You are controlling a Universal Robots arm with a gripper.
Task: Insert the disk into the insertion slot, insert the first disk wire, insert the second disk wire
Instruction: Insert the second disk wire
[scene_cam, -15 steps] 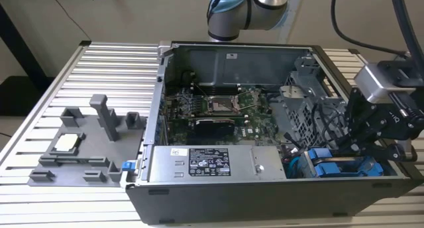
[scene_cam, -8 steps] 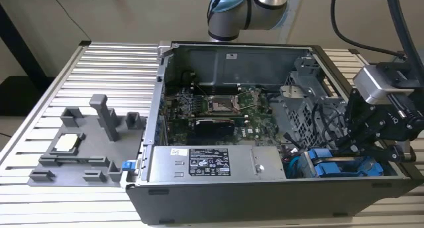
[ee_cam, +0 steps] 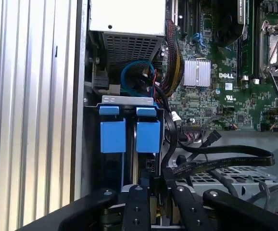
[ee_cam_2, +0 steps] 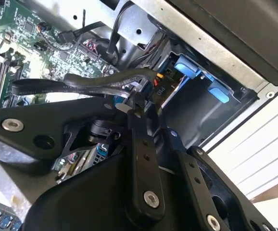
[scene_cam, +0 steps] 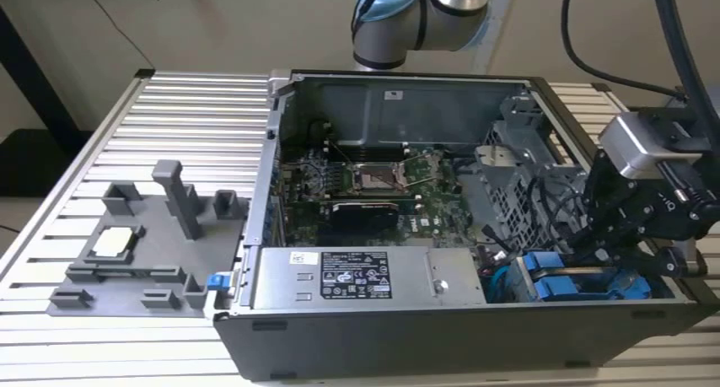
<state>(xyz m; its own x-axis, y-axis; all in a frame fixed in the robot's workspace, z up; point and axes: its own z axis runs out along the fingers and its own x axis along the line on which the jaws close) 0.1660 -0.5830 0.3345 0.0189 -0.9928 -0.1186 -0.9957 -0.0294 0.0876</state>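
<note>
**Gripper down at the drive cage**

Near the case's right corner in the exterior view, the gripper point(scene_cam: 613, 250) hangs over the insertion slot point(ee_cam: 129, 137), fingers point(ee_cam_2: 140, 139) narrowed on a black wire connector point(ee_cam_2: 159, 90). Blue carrier frames of the disk point(scene_cam: 559, 284) sit inside the cage.

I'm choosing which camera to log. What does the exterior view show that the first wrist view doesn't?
Exterior view alone: the whole computer case, the grey parts tray on the table, and the arm's elbow. First wrist view alone: the finned heatsink and a coiled blue cable. Both: the gripper by the blue drive carriers, the power supply and the processor socket.
</note>
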